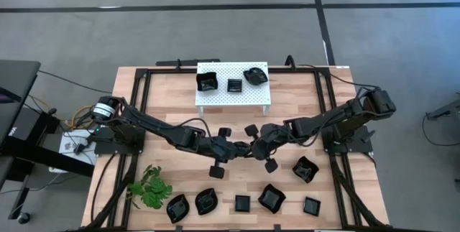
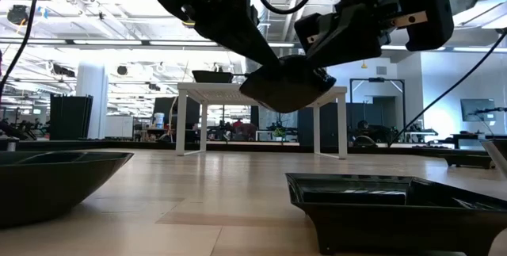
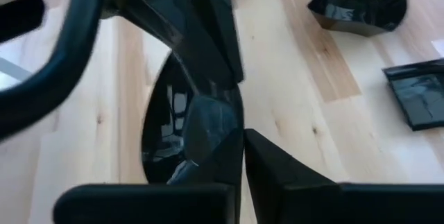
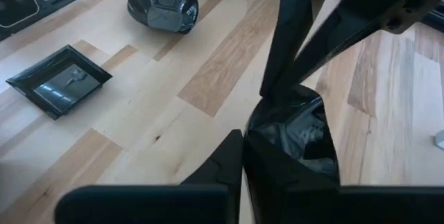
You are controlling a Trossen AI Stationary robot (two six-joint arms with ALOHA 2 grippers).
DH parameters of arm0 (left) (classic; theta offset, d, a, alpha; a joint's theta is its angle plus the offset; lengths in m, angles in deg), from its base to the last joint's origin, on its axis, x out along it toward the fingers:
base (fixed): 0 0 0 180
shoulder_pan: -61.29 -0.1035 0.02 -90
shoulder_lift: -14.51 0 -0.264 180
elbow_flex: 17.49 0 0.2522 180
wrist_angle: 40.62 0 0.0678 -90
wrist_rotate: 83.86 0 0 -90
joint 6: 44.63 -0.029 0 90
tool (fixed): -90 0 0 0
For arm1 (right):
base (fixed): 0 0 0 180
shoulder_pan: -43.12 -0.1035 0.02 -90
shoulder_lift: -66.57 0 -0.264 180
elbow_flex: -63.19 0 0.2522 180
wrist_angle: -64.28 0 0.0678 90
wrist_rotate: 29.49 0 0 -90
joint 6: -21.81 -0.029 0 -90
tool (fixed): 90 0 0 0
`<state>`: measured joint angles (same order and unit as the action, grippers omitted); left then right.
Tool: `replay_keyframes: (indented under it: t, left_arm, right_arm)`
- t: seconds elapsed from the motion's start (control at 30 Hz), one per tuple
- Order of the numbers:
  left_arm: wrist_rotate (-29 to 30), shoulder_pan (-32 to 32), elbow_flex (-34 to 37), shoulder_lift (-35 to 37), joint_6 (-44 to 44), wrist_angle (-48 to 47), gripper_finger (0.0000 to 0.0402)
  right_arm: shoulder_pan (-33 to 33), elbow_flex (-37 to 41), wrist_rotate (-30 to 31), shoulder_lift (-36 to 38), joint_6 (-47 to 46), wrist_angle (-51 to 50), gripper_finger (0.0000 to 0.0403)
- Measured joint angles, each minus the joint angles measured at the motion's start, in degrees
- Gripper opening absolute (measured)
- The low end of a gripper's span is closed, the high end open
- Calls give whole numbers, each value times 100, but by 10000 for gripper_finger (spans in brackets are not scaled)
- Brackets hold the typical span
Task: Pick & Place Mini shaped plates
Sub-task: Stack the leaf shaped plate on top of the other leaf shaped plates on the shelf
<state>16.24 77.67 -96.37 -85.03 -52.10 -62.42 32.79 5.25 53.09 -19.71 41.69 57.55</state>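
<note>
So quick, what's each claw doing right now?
Left claw: shut on the black plate.
Right claw: shut on the same black plate.

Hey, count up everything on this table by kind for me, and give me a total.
black plates: 11 (3 on the white platform, 7 on the table, 1 held plate gripped by left claw and right claw)
white platform: 1
green plant sprig: 1
Total: 13
</note>
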Motion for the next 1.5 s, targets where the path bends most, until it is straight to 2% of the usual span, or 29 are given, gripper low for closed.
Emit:
replay_keyframes:
  t: [0.23,0.4,0.6,0.83,0.93,1.1,1.23,1.37,1.5]
  left_arm:
    - [146,-4,0,0,70,121,53]
    - [547,-4,0,0,344,120,75]
    - [851,-26,0,0,820,119,79]
    - [859,-26,0,0,817,121,77]
    - [897,-26,-9,0,817,129,77]
    - [1011,-26,-9,0,817,135,77]
    - [1124,-76,-9,0,817,147,77]
    - [1133,-153,-9,0,817,167,76]
    - [1133,-254,-9,0,817,169,76]
  right_arm:
    - [119,0,9,-2,-178,-164,5]
    - [227,0,17,-2,-348,-329,3]
    - [220,0,6,42,-761,-731,2]
    - [-75,0,52,720,-799,-987,1]
    - [-233,0,675,1142,-800,-1428,1]
    - [-236,-7,2450,1757,-793,-2211,1]
    - [11,-7,3391,2172,-271,-2096,1]
    - [541,-7,3615,2443,750,-1338,1]
    - [1371,-7,3247,2527,1435,-947,1]
